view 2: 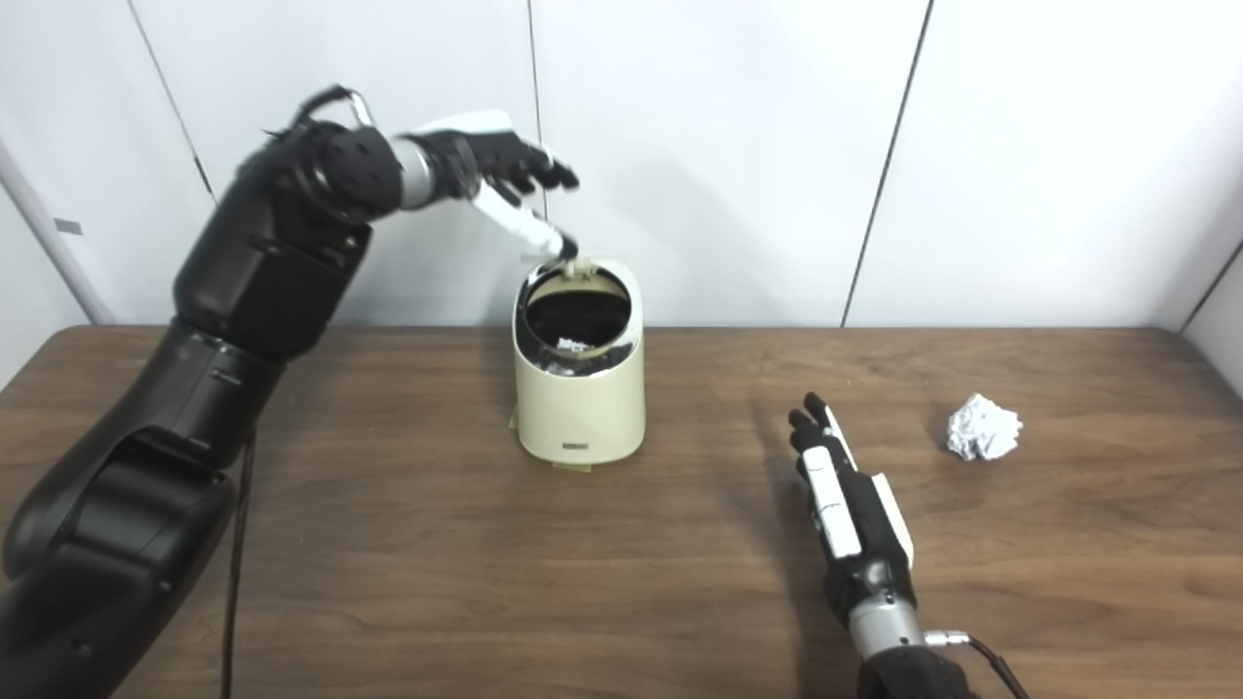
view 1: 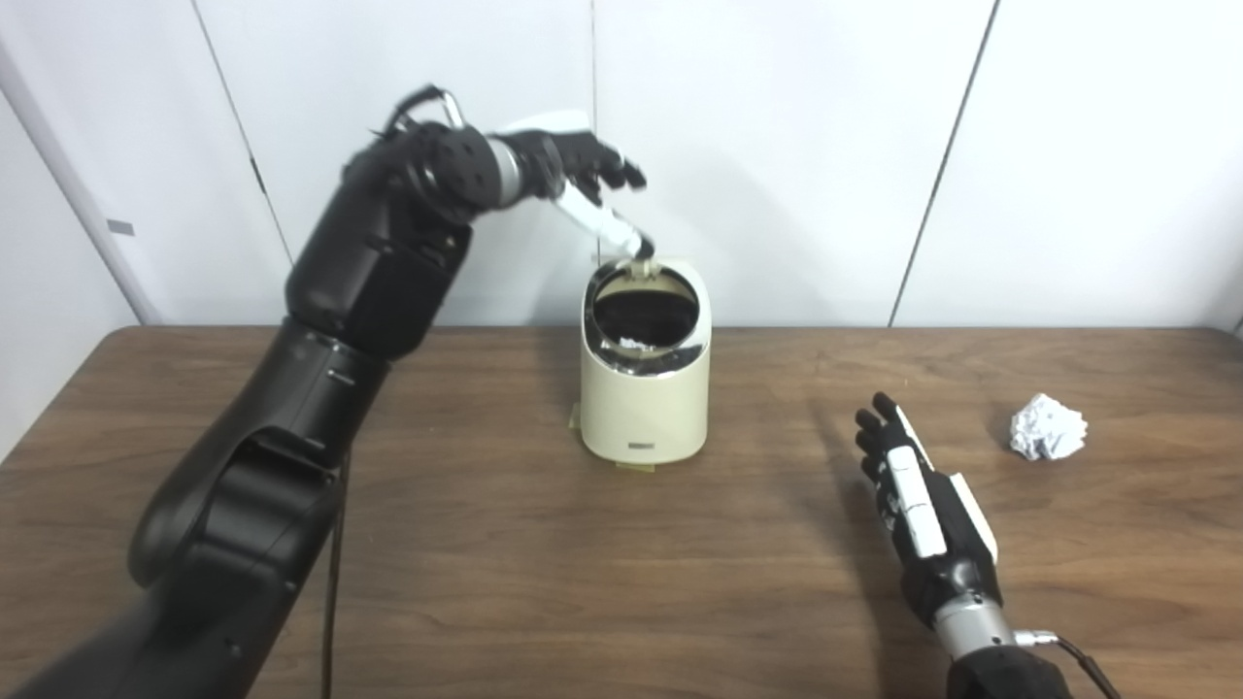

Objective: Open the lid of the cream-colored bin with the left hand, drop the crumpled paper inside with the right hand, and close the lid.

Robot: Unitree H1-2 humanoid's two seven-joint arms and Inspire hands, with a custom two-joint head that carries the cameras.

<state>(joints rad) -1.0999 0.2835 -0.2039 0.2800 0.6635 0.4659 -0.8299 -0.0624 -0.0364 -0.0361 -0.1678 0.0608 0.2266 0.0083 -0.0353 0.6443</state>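
Note:
The cream-colored bin (view 1: 646,408) stands at the middle back of the table, its mouth open and dark inside. Its lid (view 1: 646,264) is swung up at the back rim. My left hand (view 1: 573,170) is raised above the bin with fingers spread; its long thumb reaches down and its tip touches the lid. A scrap of white paper (view 1: 631,343) shows inside the bin. A crumpled paper ball (view 1: 1047,427) lies on the table at the right. My right hand (view 1: 913,490) is open and empty, held on edge over the table, left of the ball and apart from it.
The brown wooden table (view 1: 583,582) runs across the whole view, with a white panelled wall (view 1: 777,146) close behind the bin. My left arm (view 1: 320,388) rises along the left side of the table.

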